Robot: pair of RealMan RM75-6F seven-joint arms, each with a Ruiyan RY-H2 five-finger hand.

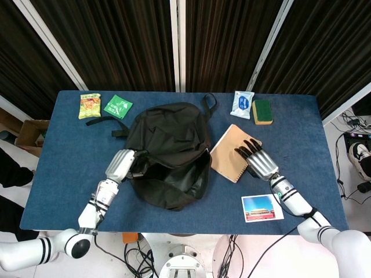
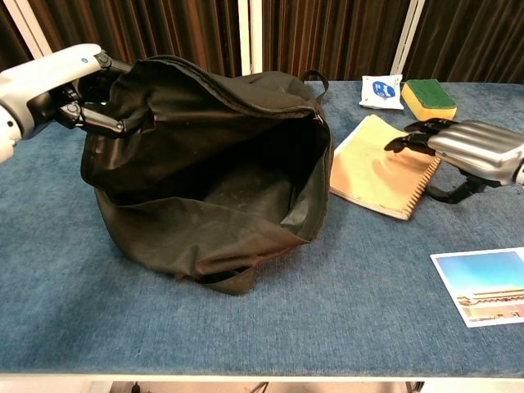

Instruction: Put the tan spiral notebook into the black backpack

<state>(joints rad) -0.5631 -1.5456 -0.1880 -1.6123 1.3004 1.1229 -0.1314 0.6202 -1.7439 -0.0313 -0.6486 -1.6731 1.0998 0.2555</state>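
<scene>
Far left, back edge of the blue table (image 1: 58, 174): yellow snack packet (image 1: 89, 106) and green packet (image 1: 117, 106), lying flat, apart from the work.

Left hand (image 1: 122, 165): fingers closed on the upper rim of the black backpack (image 2: 205, 164), lifting it so the mouth gapes toward the robot and toward the notebook side. The chest view shows the dark interior open and unobstructed; the lift presumably exists to keep a clear entry.

Black backpack: centre-left of table, lying on its side, top handle loop pointing to the back edge.

Tan spiral notebook (image 2: 378, 166): just right of the backpack mouth, not yet inside. Its near-left corner lies close to the bag's rim; the spiral binding faces the right hand.

Right hand (image 2: 458, 151): fingers spread across the notebook's right edge from above, thumb curled beneath beside the spiral. It appears to clasp that edge, and the spiral side looks slightly raised, though a firm grip cannot be confirmed. Judged purpose: steer the notebook leftward into the opening.

Back right: white wipes packet (image 1: 242, 104) and green-and-yellow sponge (image 1: 262, 111), side by side.

Front right: postcard (image 1: 262, 208), flat, near the right forearm.
</scene>
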